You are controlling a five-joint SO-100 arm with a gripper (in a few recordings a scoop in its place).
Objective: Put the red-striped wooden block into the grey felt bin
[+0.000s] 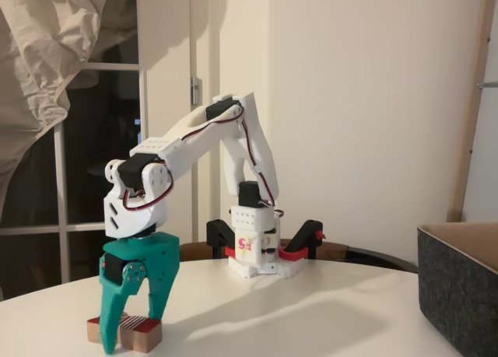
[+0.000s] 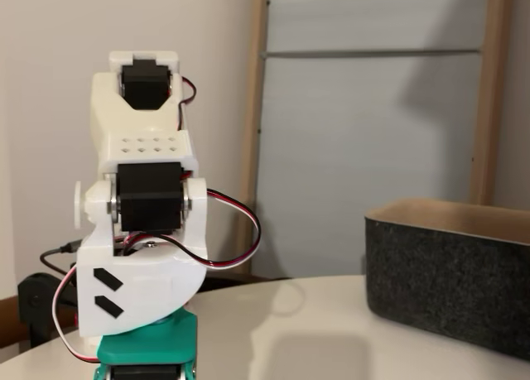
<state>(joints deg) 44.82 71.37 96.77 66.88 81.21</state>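
A round white table (image 1: 327, 310) is seen in both fixed views, its top lit and shadowed by the arm. At its right side stands the grey bin (image 1: 459, 291), a dark felt box with straight walls; a tan inside is shown along its rim. In another fixed view the bin (image 2: 451, 276) is found at the right, well apart from the arm.

The white arm (image 1: 198, 135) is bent forward and down from its base (image 1: 253, 252), which is clamped at the table's far edge with black and red clamps. Red and black wires are looped along its joints. In another fixed view the arm (image 2: 145, 206) is seen end-on, with the green top of the pincer cut off by the lower edge.

The green gripper (image 1: 132, 330) is pointed down at the table's left front. Its fingers are spread, one on each side of the block (image 1: 128, 330), which lies flat on the table, red stripes on top. Whether the fingers touch the block cannot be told.
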